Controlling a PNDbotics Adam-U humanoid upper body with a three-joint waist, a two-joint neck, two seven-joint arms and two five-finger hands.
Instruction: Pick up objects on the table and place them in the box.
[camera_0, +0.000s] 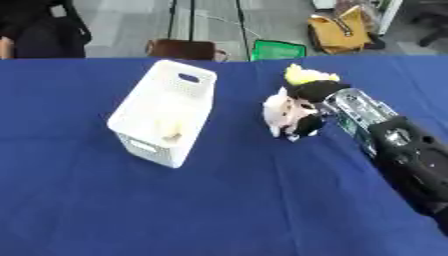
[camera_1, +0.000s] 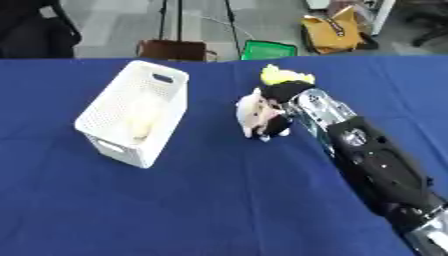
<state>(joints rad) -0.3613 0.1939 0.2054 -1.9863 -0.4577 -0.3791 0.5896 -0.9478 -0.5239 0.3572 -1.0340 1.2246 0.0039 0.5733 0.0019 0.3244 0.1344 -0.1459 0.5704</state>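
One pale plush toy (camera_0: 282, 116) on counter at open right hand's fingers, white box (camera_0: 166, 112) well apart to its left across counter (camera_0: 262, 200).

The robot hand (camera_0: 306, 107) hides part of the blurred pale toy (camera_0: 280, 114); its fingers are indistinct.
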